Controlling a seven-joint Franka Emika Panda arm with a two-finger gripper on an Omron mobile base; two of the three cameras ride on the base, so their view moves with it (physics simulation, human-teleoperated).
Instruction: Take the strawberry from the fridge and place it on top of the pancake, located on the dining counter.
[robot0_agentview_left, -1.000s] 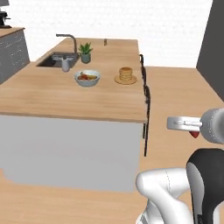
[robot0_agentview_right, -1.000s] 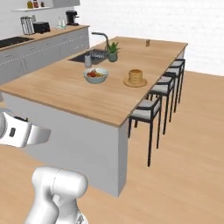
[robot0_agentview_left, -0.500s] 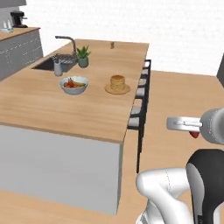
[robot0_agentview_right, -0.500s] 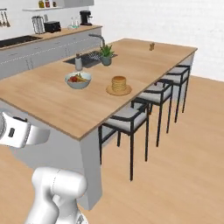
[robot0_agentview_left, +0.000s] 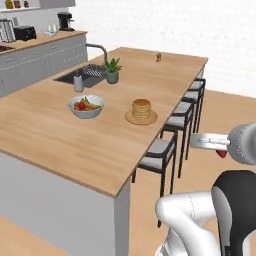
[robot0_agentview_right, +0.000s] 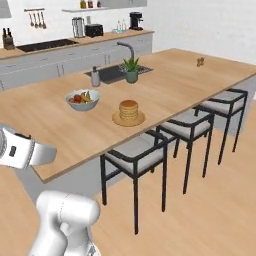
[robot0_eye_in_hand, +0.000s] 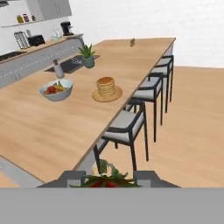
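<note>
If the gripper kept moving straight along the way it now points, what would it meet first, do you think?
Probably the nearest dark-framed, grey-seated stool at the light wood dining counter. The gripper, shut on the small red strawberry, points there; depth is uncertain.

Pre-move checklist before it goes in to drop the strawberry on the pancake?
1. Strawberry in the hand: ok, red fruit with green leaves sits between the finger tips.
2. Pancake top free: ok, nothing lies on the stack.
3. Pancake upright on its plate on the dining counter: ok.
4. Approach path: not ok, stools line the counter edge between the robot and the pancake.
5. Fruit bowl apart from the plate: ok, bare wood between them.
6. Hand over the pancake: not ok, it hangs off the counter, above the floor.
</note>
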